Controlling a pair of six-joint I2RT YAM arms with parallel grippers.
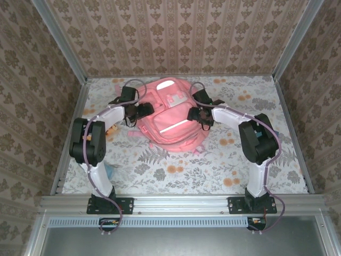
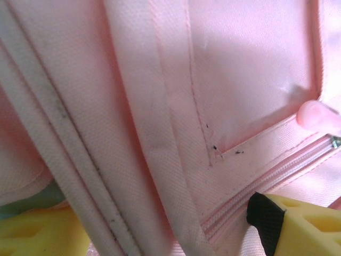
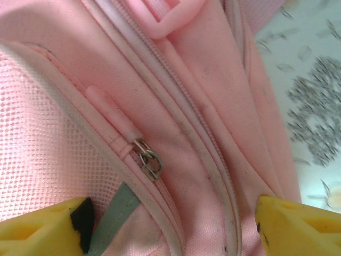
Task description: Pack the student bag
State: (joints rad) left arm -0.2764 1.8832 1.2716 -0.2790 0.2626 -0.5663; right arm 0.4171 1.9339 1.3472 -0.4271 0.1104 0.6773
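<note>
The pink student bag (image 1: 171, 116) lies flat in the middle of the table, white stripe up. My left gripper (image 1: 145, 111) rests against its left side and my right gripper (image 1: 195, 114) against its right side. In the left wrist view, the left gripper (image 2: 170, 242) is open, its yellow fingers (image 2: 301, 224) wide apart over folds of pink fabric and a closed zip (image 2: 266, 181). In the right wrist view, the right gripper (image 3: 170, 234) is open, straddling a zip seam. A metal zip slider (image 3: 149, 161) with a pink pull tab (image 3: 109, 114) lies just ahead of it, not gripped.
The floral tablecloth (image 1: 213, 165) covers the table, which has metal rails and papered walls on three sides. A small blue object (image 1: 109, 170) lies by the left arm, and an orange bit (image 1: 112, 129) shows under its forearm.
</note>
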